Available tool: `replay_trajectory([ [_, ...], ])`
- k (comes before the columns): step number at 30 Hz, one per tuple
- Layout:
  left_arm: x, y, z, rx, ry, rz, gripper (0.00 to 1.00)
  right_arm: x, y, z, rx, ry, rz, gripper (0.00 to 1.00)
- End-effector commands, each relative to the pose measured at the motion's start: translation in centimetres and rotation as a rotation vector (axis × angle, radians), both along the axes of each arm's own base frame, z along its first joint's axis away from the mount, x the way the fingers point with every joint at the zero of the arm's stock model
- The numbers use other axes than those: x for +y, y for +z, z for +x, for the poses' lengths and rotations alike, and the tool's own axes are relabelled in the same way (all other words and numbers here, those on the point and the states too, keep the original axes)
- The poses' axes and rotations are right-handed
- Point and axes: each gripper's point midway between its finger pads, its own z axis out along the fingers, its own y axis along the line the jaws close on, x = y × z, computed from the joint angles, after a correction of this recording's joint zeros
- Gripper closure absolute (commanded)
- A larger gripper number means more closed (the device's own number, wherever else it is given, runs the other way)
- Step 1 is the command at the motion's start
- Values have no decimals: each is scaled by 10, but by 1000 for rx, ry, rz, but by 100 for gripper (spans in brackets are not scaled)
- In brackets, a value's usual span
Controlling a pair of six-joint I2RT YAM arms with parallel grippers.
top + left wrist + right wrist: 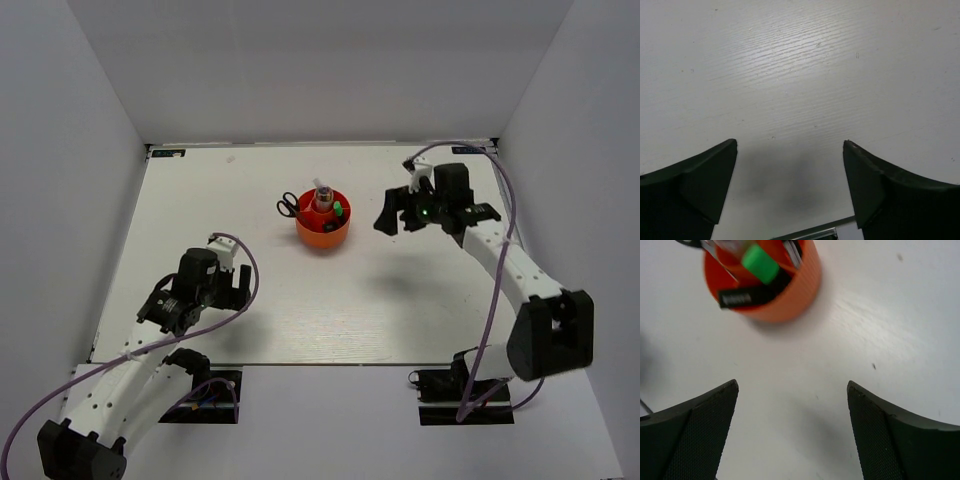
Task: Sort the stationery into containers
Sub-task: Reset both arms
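A white table (pixel 300 320) with a faint wood grain is closed in by plain white walls (pixel 320 70) at the back and on both sides. A small dark label (pixel 170 153) sits at its far left corner, and a tiny dark speck (pixel 873 366) marks its surface.

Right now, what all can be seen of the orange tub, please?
The orange tub is round, low and plastic-looking, standing upright on the white table. It holds stationery: a green-capped highlighter, a whitish-capped tube, and black scissors whose handles stick out past its left rim in the top view. The right claw hangs open beside it, apart.
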Motion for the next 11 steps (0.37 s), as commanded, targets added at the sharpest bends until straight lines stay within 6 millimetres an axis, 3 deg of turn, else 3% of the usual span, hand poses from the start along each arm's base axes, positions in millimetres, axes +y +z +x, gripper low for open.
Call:
replay_trajectory([
  [1, -5, -1, 1, 4, -13, -23, 0, -51, -10, -12, -26, -280, -156, 10],
  [2, -5, 1, 1, -2, -12, -25, 0, -71, -4, -18, -62, -357, -208, 10],
  [3, -5, 1, 2, -2, -11, -24, 0, -72, -3, -22, -62, -357, -209, 10],
  [4, -4, 0, 1, 3, -10, -20, 0, -93, -13, -23, -75, -439, -280, 10],
  [7, -3, -2, 1, 8, -5, -17, 0, -114, -25, -39, -141, -477, -347, 10],
  [8, -3, -2, 1, 9, -4, -15, 0, -118, -41, -49, -138, -471, -356, 10],
  [11, -3, -4, 1, 15, -6, -10, 0, -128, -43, -55, -160, -534, -348, 10],
])
